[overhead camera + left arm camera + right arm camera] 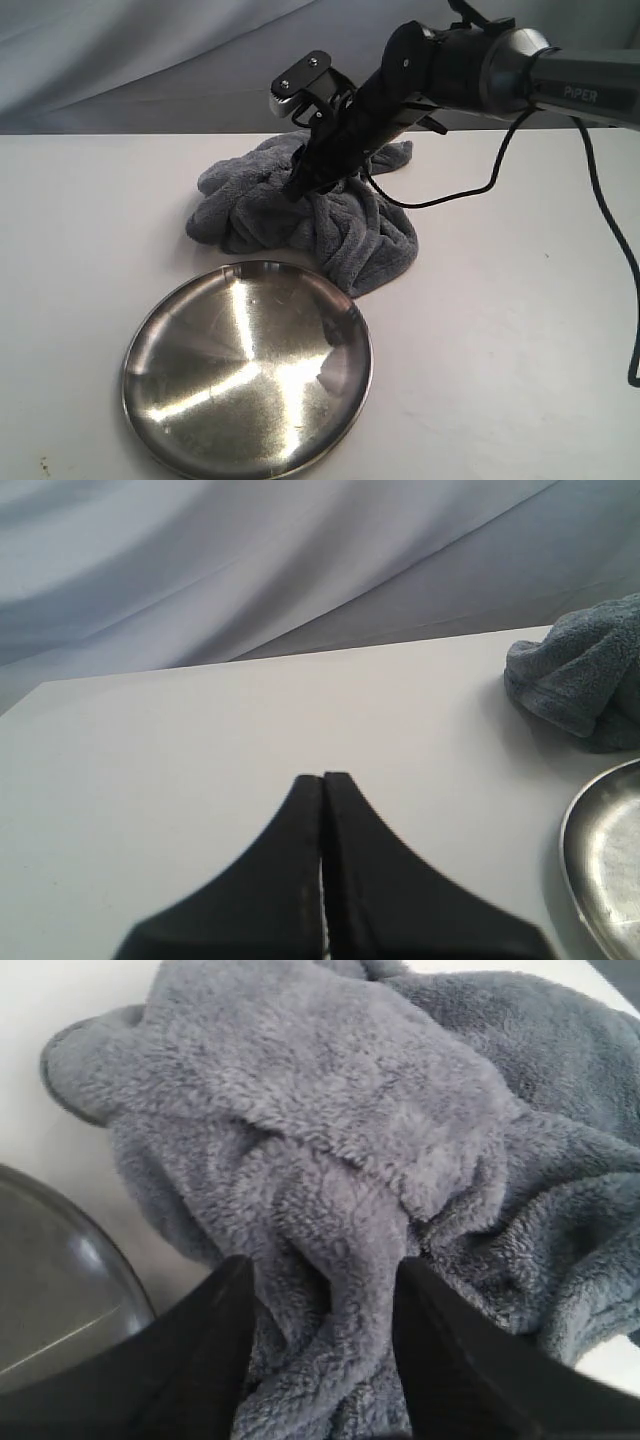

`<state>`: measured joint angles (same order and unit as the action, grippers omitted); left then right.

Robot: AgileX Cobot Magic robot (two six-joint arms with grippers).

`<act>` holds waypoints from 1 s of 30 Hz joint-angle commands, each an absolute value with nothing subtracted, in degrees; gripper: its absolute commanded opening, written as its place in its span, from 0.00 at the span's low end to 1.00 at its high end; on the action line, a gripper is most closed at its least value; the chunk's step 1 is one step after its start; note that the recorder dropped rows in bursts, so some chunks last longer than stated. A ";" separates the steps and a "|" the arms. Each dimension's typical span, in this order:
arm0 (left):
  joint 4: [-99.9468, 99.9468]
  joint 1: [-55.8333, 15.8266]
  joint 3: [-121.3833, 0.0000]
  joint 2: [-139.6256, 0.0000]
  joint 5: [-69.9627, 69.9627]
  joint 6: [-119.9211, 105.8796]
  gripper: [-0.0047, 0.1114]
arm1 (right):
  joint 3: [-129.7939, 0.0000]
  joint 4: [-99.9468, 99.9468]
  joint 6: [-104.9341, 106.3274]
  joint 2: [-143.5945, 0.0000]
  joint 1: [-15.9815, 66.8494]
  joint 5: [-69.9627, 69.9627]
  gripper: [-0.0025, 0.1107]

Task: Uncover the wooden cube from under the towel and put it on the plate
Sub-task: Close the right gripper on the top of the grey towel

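Observation:
The dark grey plush towel (pixel 300 215) lies bunched at the back of the table, just behind the shiny steel plate (pixel 190 410). My right gripper (pixel 300 185) is just above the towel's top. In the right wrist view this gripper (pixel 325 1280) is open, its fingers above a thick fold of the towel (pixel 340 1130). The plate's rim (pixel 110 1270) shows at the edge there. My left gripper (pixel 323 780) is shut with nothing in it, over bare table; the towel (pixel 590 670) and plate (pixel 610 860) sit off to one side. The wooden cube is hidden.
A black cable (pixel 450 195) from the right arm hangs to the right of the towel. A pale backdrop cloth (pixel 150 60) hangs behind the white table (pixel 520 360).

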<state>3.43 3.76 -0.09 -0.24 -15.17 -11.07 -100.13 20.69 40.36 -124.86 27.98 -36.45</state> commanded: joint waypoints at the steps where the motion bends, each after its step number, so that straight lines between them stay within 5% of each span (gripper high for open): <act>1: 3.72 3.69 0.00 0.00 -15.21 -11.02 0.04 | -100.42 20.58 43.05 -124.29 29.35 -35.66 0.39; 4: 3.72 3.69 0.00 0.00 -15.21 -11.02 0.04 | -100.42 20.46 47.82 -124.40 30.50 -34.04 0.44; 13: 3.72 3.69 0.00 0.00 -15.21 -11.02 0.04 | -100.42 18.81 47.81 -124.40 34.03 -22.39 0.83; 30: 3.72 3.69 0.00 0.00 -15.21 -11.02 0.04 | -100.42 20.10 44.04 -130.46 34.94 -16.20 0.84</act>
<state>3.43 3.76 -0.09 -0.24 -15.17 -11.07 -100.25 19.61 44.59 -129.84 34.64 -17.49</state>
